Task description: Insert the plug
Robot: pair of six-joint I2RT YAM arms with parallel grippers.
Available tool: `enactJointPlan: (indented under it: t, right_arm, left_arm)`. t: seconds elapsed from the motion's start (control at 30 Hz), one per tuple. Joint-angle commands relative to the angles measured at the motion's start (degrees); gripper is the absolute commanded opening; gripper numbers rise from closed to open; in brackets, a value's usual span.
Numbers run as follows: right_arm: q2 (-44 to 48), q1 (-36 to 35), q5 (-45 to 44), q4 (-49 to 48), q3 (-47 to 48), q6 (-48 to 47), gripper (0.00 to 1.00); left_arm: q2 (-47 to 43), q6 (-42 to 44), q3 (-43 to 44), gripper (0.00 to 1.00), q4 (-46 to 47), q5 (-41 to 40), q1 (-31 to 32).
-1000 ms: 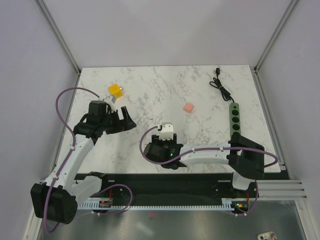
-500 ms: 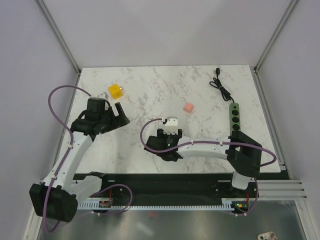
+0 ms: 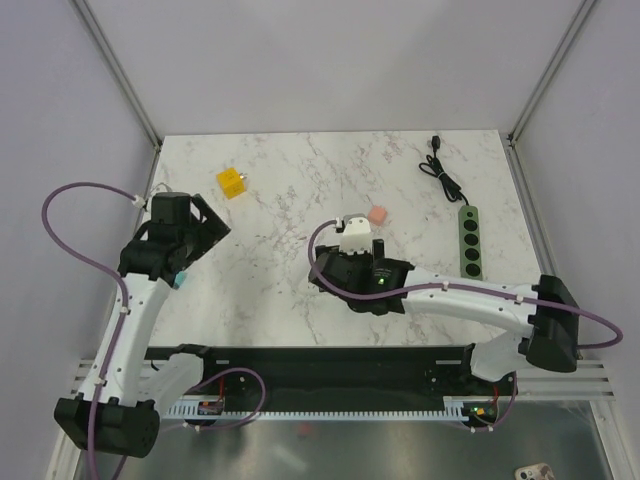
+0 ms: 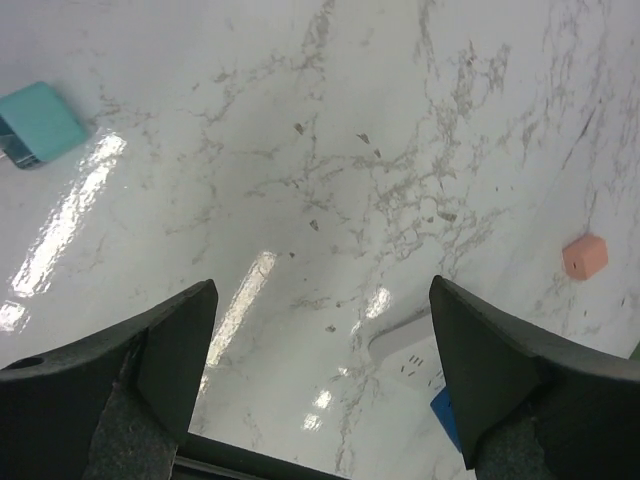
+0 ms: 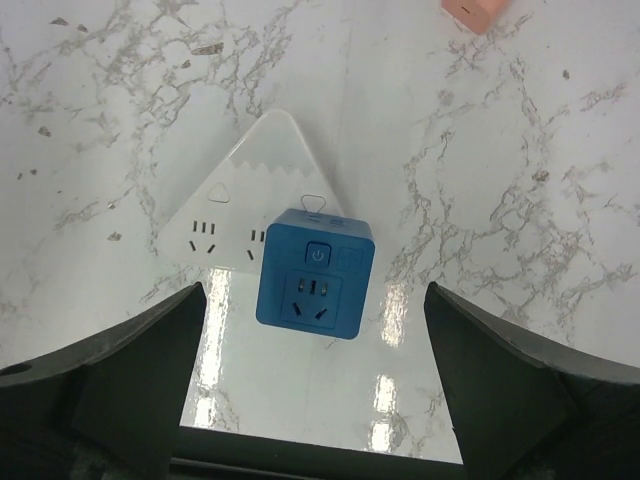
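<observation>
A white triangular socket block [image 5: 232,205] lies on the marble table with a blue cube adapter [image 5: 316,273] standing on it. My right gripper [image 5: 312,300] hovers straight above them, open and empty, with one jaw on each side. In the top view the block [image 3: 355,228] is mostly hidden beneath the right gripper [image 3: 358,247]. My left gripper [image 3: 205,225] is open and empty at the left, over bare table [image 4: 320,300]. The block's edge [image 4: 405,345] shows by its right jaw. A green power strip [image 3: 470,240] lies at the right, its black cable ending in a plug [image 3: 436,145].
A pink cube [image 3: 377,215] lies just beyond the socket block, also seen in the right wrist view [image 5: 478,12]. A yellow cube [image 3: 231,181] sits at the far left. A teal object [image 4: 40,122] lies near the left arm. Frame posts stand at the table's far corners.
My right arm has swung right and away from the base. My left arm has drawn back to the left.
</observation>
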State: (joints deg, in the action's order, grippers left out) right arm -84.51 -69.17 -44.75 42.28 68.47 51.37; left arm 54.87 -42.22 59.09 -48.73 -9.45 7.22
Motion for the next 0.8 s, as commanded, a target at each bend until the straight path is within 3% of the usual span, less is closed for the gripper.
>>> enactJointPlan:
  t: [0.0,0.3,0.47,0.77]
  right_arm:
    - [4.43,0.52,4.14,-1.58,-1.05,-6.71,0.98]
    - [15.42,0.44,9.77,-10.11,-8.43,-11.21,0.98]
    - [17.44,0.52,11.18,-11.69,-11.33,-11.91,0.98]
    - [18.07,0.52,13.2,-15.21,-12.48,-14.02,0.98]
  left_arm:
    - [0.93,-5.07,3.4,0.94,-4.79,-6.11,-5.61]
    - [5.94,-9.81,-4.5,0.88,-5.94,0.49,-24.96]
    - [10.94,-12.27,-12.06,0.92,-0.68,2.32,-31.02]
    - [21.23,-13.42,-8.56,1.0,4.43,-0.48,-33.85]
